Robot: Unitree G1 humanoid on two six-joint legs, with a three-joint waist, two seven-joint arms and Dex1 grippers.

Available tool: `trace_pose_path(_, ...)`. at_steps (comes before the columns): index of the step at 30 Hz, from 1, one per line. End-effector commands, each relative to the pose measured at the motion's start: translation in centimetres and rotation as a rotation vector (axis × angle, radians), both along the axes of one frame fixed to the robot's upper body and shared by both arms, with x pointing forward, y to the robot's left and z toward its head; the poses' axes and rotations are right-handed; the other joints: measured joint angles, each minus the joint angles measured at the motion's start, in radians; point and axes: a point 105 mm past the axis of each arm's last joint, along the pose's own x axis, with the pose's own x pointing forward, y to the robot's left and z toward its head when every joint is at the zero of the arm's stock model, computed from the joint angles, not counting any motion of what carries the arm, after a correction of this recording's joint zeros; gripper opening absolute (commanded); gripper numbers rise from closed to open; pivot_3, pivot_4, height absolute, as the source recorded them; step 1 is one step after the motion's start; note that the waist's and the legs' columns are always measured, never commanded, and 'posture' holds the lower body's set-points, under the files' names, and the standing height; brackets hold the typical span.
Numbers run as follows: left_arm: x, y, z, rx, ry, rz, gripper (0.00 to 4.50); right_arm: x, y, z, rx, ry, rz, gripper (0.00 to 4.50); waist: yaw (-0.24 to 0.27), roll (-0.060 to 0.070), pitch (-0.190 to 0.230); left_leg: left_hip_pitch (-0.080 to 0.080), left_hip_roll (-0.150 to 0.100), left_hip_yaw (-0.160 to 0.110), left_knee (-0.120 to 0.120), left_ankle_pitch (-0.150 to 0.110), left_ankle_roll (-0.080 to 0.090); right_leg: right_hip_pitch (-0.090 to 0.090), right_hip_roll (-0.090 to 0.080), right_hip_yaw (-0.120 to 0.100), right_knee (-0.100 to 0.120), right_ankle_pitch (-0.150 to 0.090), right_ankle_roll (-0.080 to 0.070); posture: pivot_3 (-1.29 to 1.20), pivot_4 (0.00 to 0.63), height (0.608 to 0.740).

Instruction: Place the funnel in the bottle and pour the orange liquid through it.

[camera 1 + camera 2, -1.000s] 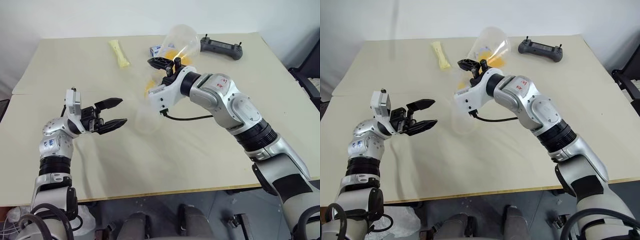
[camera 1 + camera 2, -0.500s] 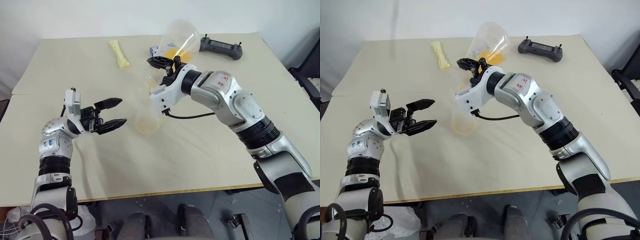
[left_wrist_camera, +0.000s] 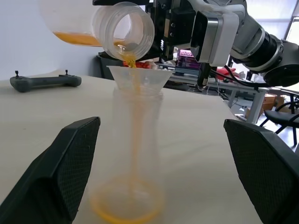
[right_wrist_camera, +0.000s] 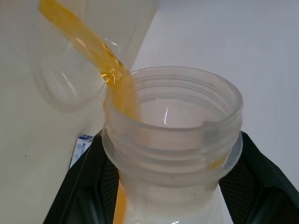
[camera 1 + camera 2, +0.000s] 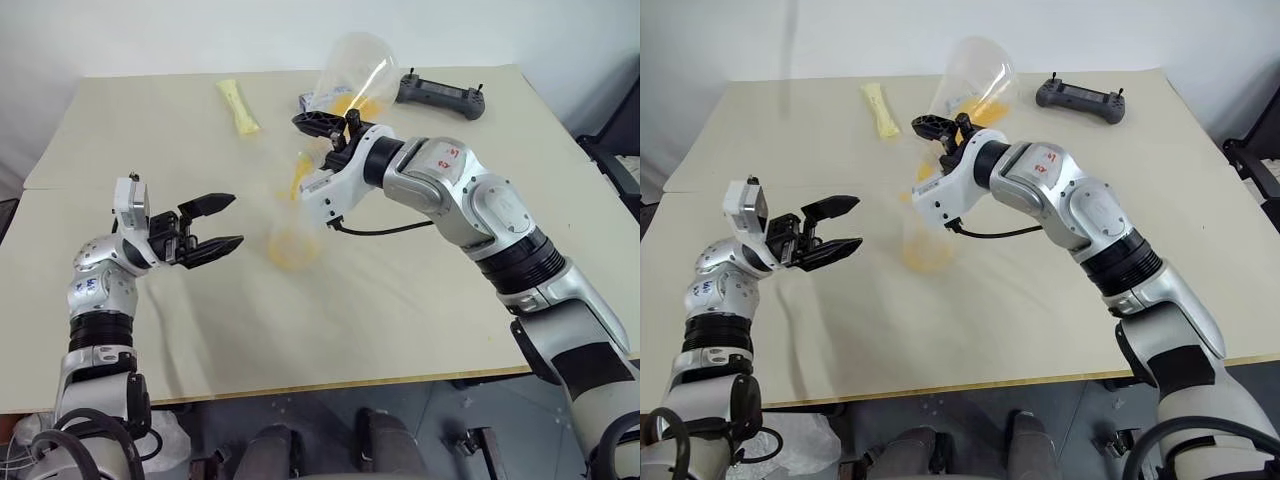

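The clear bottle (image 5: pixel 293 232) stands upright on the table with the see-through funnel (image 3: pixel 139 76) seated in its neck. My right gripper (image 5: pixel 335 124) is shut on the neck of a tilted clear flask (image 5: pixel 356 68), whose mouth (image 3: pixel 123 28) hangs just over the funnel. Orange liquid (image 3: pixel 135 135) runs in a thin stream from the flask through the funnel and pools in the bottle's base (image 5: pixel 291 256). Some still lies in the flask (image 5: pixel 350 103). My left gripper (image 5: pixel 236 220) is open, level with the bottle and a short way to its left, touching nothing.
A pale yellow packet (image 5: pixel 238 106) lies at the back left of the table. A small blue and white box (image 5: pixel 311 100) sits behind the flask, and a black controller (image 5: pixel 443 95) lies at the back right. The table's front edge (image 5: pixel 330 385) runs below both arms.
An orange pool has formed and grown in the bottle's base as the flask keeps pouring. The flask has tipped slightly more. My left gripper stays open beside the bottle.
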Motion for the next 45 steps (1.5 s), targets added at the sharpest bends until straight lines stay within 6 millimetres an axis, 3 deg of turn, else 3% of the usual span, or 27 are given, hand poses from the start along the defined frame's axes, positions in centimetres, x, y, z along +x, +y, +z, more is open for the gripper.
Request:
trace_pose_path(1, -0.3, 0.6, 1.4, -0.002, -0.05, -0.02, 4.5, -0.6, -0.3, 3.2, 0.056, -0.087, 0.014, 2.44, 0.0, 0.0, 0.0, 0.0, 0.0, 0.0, 0.0, 0.0, 0.0, 0.0, 0.0, 0.0, 0.0, 0.0, 0.0, 0.0, 0.15, 0.74)
trace_pose_path(45, 0.0, 0.5, 0.9, -0.001, -0.043, -0.072, 4.5, -0.5, 0.7, 3.3, 0.017, -0.131, 0.047, 2.44, -0.017, 0.0, 0.0, 0.0, 0.0, 0.0, 0.0, 0.0, 0.0, 0.0, 0.0, 0.0, 0.001, 0.0, 0.0, 0.0, 0.15, 0.74)
